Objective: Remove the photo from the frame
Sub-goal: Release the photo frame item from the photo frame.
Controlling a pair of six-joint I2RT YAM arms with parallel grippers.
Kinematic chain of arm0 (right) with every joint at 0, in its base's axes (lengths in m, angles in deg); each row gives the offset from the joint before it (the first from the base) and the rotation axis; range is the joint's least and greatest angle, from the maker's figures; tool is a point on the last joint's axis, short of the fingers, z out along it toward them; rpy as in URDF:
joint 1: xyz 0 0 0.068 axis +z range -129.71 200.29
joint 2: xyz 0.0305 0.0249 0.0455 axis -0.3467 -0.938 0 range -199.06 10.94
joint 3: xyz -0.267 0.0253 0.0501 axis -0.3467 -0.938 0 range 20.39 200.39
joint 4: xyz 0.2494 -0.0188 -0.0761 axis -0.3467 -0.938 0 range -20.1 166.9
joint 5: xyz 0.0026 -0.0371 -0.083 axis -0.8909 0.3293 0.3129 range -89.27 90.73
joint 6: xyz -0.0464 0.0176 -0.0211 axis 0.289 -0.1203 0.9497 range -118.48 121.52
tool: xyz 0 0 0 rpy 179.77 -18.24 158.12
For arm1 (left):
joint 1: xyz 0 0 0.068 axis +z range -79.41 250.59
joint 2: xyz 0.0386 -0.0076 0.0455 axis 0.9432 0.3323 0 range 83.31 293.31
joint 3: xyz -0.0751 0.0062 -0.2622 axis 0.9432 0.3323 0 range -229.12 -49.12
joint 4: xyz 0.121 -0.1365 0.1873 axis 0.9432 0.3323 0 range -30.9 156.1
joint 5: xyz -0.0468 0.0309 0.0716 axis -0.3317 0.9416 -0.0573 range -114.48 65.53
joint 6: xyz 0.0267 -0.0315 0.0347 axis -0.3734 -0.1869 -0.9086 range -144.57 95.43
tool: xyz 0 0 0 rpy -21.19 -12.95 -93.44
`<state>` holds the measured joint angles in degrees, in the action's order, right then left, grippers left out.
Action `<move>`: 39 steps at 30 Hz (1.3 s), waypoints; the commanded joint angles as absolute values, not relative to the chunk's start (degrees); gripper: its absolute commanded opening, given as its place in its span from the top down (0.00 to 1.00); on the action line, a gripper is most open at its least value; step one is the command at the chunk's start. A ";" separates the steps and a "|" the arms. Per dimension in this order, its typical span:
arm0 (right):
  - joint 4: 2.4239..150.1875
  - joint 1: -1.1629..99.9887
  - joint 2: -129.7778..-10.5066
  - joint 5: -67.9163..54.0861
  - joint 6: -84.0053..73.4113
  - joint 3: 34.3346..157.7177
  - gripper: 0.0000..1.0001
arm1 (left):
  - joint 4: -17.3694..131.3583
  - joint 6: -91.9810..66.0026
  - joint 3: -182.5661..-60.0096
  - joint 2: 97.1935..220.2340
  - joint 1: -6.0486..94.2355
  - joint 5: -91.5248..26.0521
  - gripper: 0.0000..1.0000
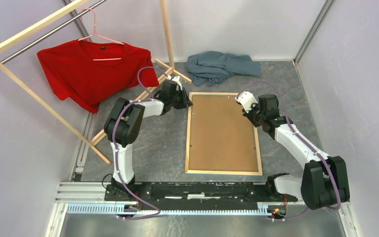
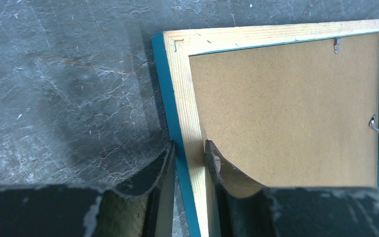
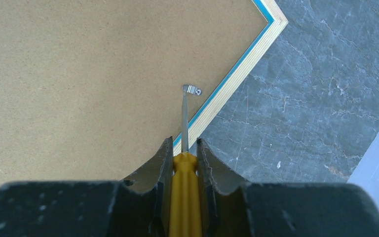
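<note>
On my far left a red shirt (image 1: 91, 74) hangs on a wooden rack (image 1: 34, 96). My left pincer (image 2: 190, 150) pinches the left rail of the frame (image 2: 180, 89) near its far corner. One finger is outside, by the tabletop (image 2: 69, 98), and the other inside, against the brown backing board (image 2: 286, 108). The frame lies face down mid-tabletop, so the photo is hidden from me. My right pincer (image 3: 183, 145) is clamped on a yellow-handled screwdriver (image 3: 183, 197), whose tip sits at a small metal clip (image 3: 191, 89) beside the right rail.

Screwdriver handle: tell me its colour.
The screwdriver handle is yellow, clearest in the right wrist view.
</note>
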<state>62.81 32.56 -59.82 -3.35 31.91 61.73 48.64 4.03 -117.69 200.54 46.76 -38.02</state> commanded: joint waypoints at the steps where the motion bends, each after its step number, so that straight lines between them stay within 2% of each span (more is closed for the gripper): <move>1: 64.71 32.75 -58.76 -4.03 31.71 61.45 1.00 | 51.99 5.49 -116.10 202.05 47.15 -37.48 0.93; 39: 71.64 32.70 -57.51 -2.26 31.57 57.67 1.00 | 51.80 5.56 -116.27 202.58 47.21 -38.53 0.94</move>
<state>68.50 32.56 -58.75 -3.04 31.43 58.35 48.60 4.03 -117.69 200.54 46.85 -38.19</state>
